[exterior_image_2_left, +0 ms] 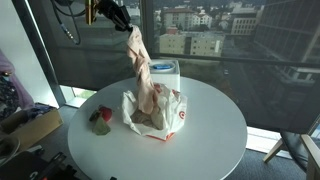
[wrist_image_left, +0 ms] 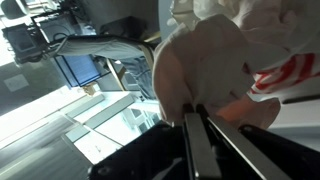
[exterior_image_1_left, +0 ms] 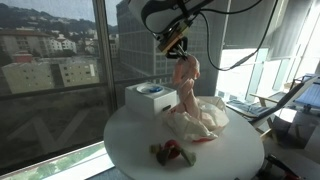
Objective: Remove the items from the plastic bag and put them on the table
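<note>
Cloth hangs from hand [exterior_image_1_left: 175, 48] (clamped).

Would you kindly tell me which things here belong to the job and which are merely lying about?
Job: hand, pinkish cloth it holds, plastic bag, dark red lump, table.
Lying about: white box.

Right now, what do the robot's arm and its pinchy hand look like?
The arm is white, made of rounded sections with black bands at the joints. Thin black cables loop away from it. The gripper is dark and chunky, with a bit of orange-brown near its base. In the wrist view its two fingers are flat, narrow grey bars.
</note>
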`<act>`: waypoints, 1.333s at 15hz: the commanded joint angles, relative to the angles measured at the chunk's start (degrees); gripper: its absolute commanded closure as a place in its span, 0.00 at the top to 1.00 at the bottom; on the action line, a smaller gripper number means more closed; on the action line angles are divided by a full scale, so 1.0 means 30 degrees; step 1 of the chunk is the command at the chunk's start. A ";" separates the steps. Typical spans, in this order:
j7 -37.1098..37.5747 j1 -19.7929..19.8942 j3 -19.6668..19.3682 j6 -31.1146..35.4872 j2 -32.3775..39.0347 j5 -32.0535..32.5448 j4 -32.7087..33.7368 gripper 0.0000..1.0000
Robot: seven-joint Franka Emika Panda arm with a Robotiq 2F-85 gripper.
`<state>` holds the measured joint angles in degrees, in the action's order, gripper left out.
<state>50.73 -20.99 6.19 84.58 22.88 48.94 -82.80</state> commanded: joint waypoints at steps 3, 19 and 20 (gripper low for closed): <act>-0.0400 0.0152 0.1235 0.3726 -0.1019 -0.2171 0.0571 0.03; -0.4067 -0.0092 0.0828 1.5855 0.1694 -0.7312 -0.4426 0.04; -0.4056 -0.0196 0.0623 1.5959 0.2212 -0.7437 -0.4713 0.04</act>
<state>40.42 -20.41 10.02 128.92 27.01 28.56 -94.31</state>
